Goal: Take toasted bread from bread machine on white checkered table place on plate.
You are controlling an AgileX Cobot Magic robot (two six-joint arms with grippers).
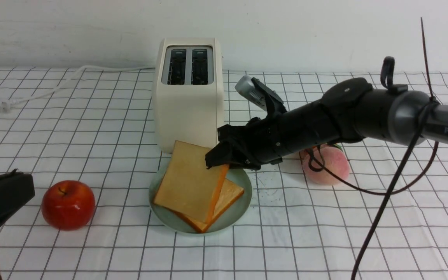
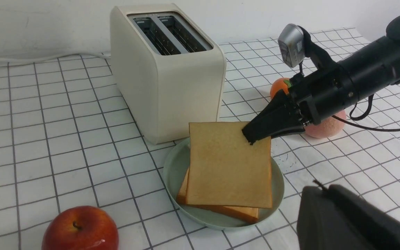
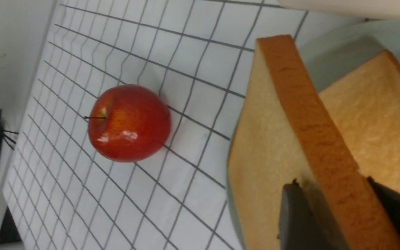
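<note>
The cream-white bread machine (image 1: 188,97) stands at the back of the white checkered table (image 1: 91,128), both slots empty; it also shows in the left wrist view (image 2: 165,76). The mint-green plate (image 1: 244,186) lies just in front of it. One toasted bread slice (image 1: 230,194) lies flat on the plate. My right gripper (image 1: 218,157) is partly open around the far corner of the second slice (image 1: 189,181), which is tilted, its low edge over the first. The right wrist view shows fingers on both faces of that slice (image 3: 311,132). My left gripper (image 2: 321,189) is shut and empty at the near left.
A red apple (image 1: 68,204) sits left of the plate. A peach (image 1: 327,165) sits right of the plate under my right arm, with a small orange fruit (image 2: 279,88) behind it. The toaster's white cord (image 1: 53,83) runs to the far left.
</note>
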